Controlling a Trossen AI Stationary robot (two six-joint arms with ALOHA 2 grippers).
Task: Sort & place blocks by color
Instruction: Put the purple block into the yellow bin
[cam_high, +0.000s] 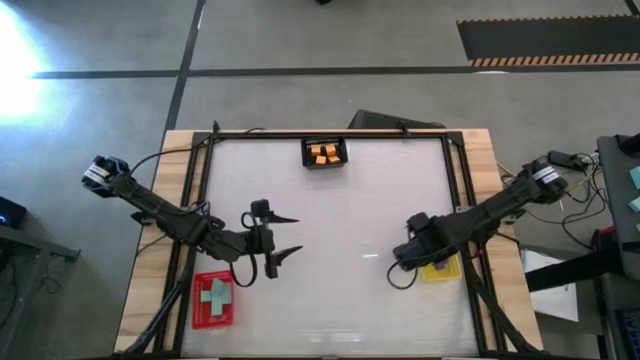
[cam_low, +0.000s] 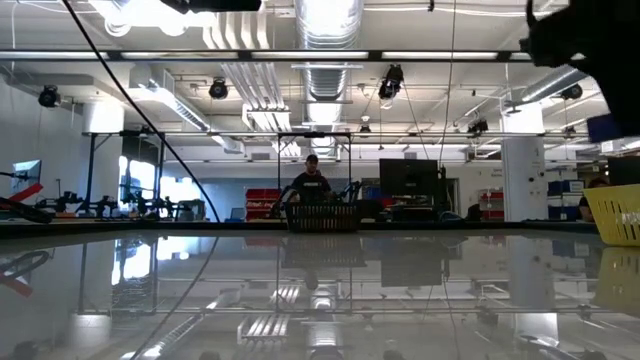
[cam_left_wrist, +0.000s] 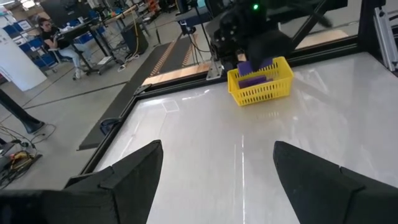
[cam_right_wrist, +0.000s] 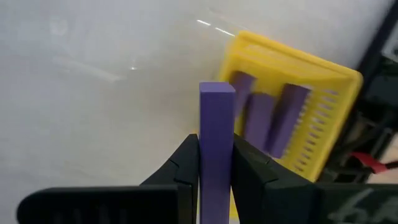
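My right gripper (cam_right_wrist: 216, 163) is shut on a long purple block (cam_right_wrist: 216, 124) just beside the yellow tray (cam_right_wrist: 323, 99), which holds three purple blocks (cam_right_wrist: 264, 118). In the high view the right gripper (cam_high: 408, 255) hangs at the yellow tray's (cam_high: 445, 270) left side. My left gripper (cam_high: 285, 237) is open over the bare table left of centre, empty; in its wrist view (cam_left_wrist: 217, 168) it faces the yellow tray (cam_left_wrist: 261, 84). Teal blocks (cam_high: 213, 295) lie in the red tray (cam_high: 212, 318). Orange blocks (cam_high: 325, 153) lie in the black tray (cam_high: 325, 163). My right gripper pinches the purple block between its two fingers (cam_right_wrist: 183, 168), on the block's long side faces (cam_right_wrist: 216, 171). The fingers lie across the block's length. The block's free end (cam_right_wrist: 217, 88) sticks out from between the fingers, lifted clear of the table, beside the yellow tray's rim.
The table is a glossy white sheet inside a dark frame (cam_high: 455, 180) on a wooden top. The black tray sits at the far edge, the red tray at the near left, the yellow tray at the near right. A person (cam_low: 311, 180) stands in the room beyond the table.
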